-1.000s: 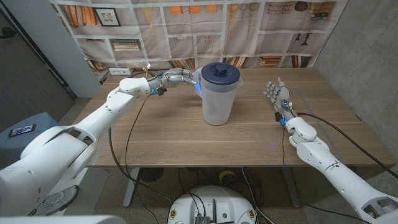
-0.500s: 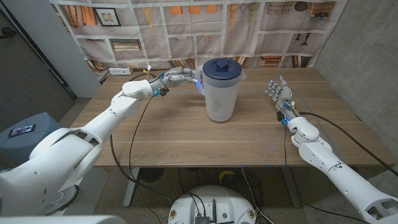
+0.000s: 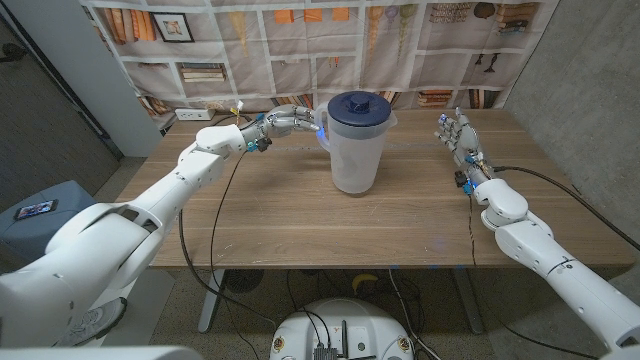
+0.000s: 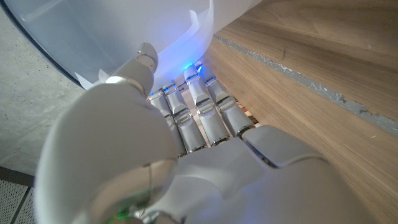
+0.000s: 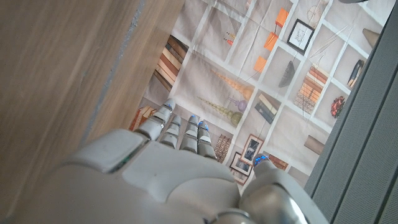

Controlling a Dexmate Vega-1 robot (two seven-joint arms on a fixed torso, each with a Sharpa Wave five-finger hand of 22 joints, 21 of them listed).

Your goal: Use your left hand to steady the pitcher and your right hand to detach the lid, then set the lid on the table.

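My left hand (image 3: 288,121) grips the pitcher (image 3: 355,150) handle; my right hand (image 3: 457,133), fingers spread and empty, stands well right of the lid (image 3: 357,107).

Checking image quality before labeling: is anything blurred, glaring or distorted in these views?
Head view: evenly lit and sharp, with soft shadows under the pitcher. Left wrist view: the left hand looms close and soft-focused, a blue light glowing against the pitcher's wall. Right wrist view: the right hand is blurred, the backdrop sharper.
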